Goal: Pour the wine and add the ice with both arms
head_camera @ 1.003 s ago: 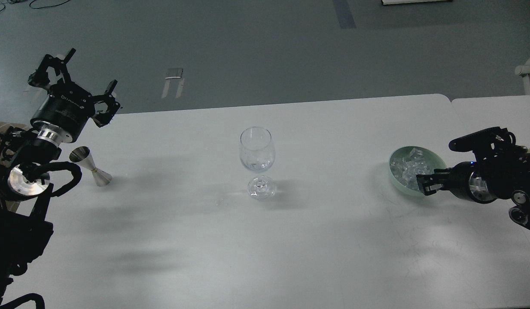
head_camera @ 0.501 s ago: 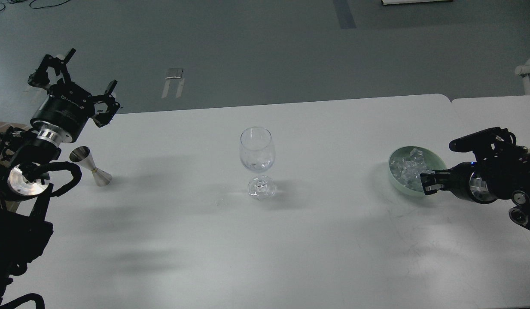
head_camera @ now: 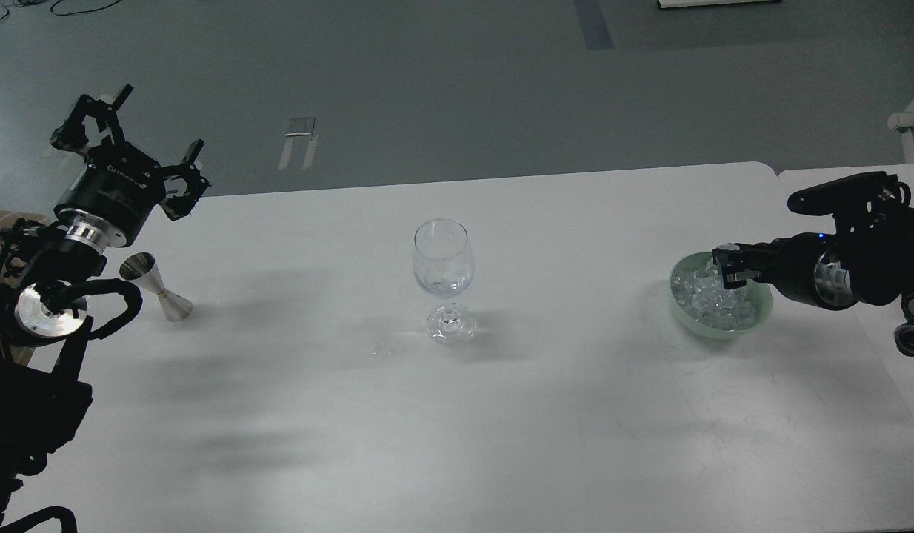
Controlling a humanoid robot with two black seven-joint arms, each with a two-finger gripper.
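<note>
A clear stemmed wine glass [head_camera: 443,260] stands upright at the table's middle, with a little clear matter in its bowl. A pale green bowl [head_camera: 758,309] at the right holds several chunks of ice [head_camera: 712,302]. My right gripper [head_camera: 726,265] hovers over the bowl's far rim, pointing left; it looks dark and small, and I cannot tell whether it holds ice. My left gripper [head_camera: 137,142] is open and empty, raised at the far left above the table's back edge. A silver jigger [head_camera: 158,290] stands just below the left arm.
The white table [head_camera: 546,414] stretches wide in front of the glass. A second white table [head_camera: 835,185] abuts at the right. A small clear speck [head_camera: 378,348] lies left of the glass foot. Grey floor lies beyond the back edge.
My right gripper has risen out of the ice bowl and moved up and back, now above the bowl's far rim. The left arm, glass and jigger have barely moved.
</note>
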